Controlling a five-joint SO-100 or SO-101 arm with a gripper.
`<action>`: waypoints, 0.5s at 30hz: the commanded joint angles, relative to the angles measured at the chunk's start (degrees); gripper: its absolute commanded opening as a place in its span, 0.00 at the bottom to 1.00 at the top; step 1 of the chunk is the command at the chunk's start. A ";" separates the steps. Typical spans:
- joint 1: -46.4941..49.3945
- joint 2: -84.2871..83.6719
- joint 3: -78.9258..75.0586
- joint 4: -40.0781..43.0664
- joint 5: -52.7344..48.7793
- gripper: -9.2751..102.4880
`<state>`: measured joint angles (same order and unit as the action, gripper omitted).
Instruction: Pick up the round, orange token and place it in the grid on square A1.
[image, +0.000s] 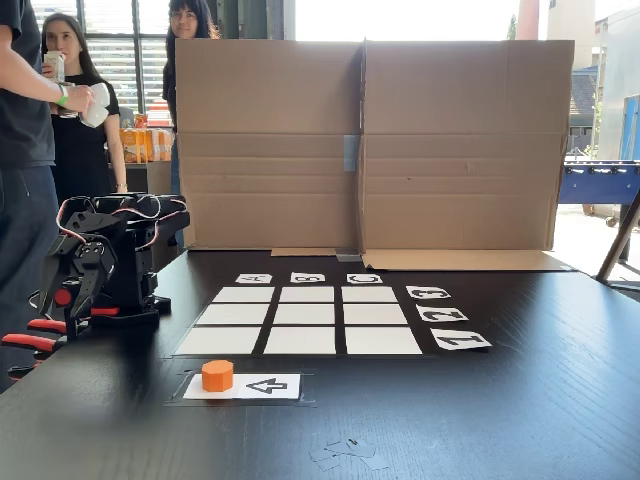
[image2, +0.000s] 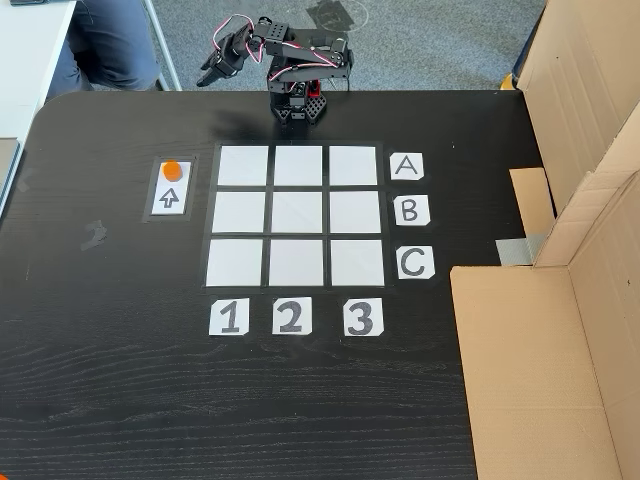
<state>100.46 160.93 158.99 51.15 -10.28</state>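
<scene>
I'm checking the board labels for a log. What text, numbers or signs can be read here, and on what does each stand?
"A", "B", "C": white cards along the grid's right edge in the top-down fixed view.
"1", "2", "3": white cards below the grid.
Black arrow, no words: white card holding the token.

You are looking down on the black table (image2: 120, 400), where the orange token (image2: 172, 169) is sitting on the arrow card (image2: 170, 197), just left of the grid (image2: 296, 216). Your arm (image2: 295, 70) is resting folded at the far edge, its gripper (image2: 208, 74) pointing left.
</scene>
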 joint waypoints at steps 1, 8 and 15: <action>0.44 -7.03 -9.32 4.22 0.62 0.26; -3.60 -22.24 -27.07 20.65 1.05 0.27; -8.61 -39.11 -45.79 33.05 2.99 0.28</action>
<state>93.78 126.65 120.59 81.12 -8.35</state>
